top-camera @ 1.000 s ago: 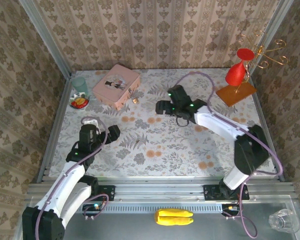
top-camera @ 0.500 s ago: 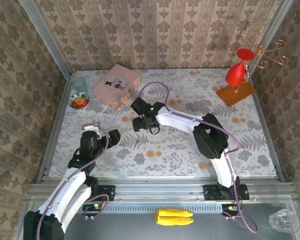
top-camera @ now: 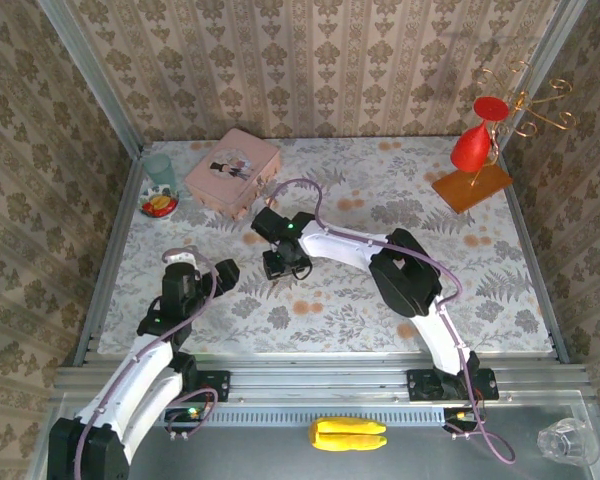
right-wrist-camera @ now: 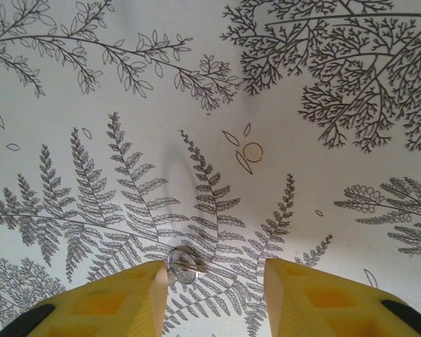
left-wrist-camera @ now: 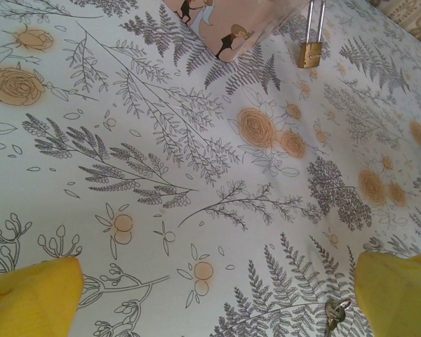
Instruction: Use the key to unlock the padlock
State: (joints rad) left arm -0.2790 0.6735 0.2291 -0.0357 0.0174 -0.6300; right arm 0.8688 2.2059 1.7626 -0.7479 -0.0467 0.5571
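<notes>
One pink tin (top-camera: pixel 233 170) stands right beside the padlock (left-wrist-camera: pixel 309 53).

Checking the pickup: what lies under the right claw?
The key lies on the floral cloth between the right claw's yellow fingers; its blade cannot be seen, perhaps covered by one finger.

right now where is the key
The key lies on the floral tablecloth inside the open right gripper; the left wrist view shows it at bottom right, well short of the padlock.
</notes>
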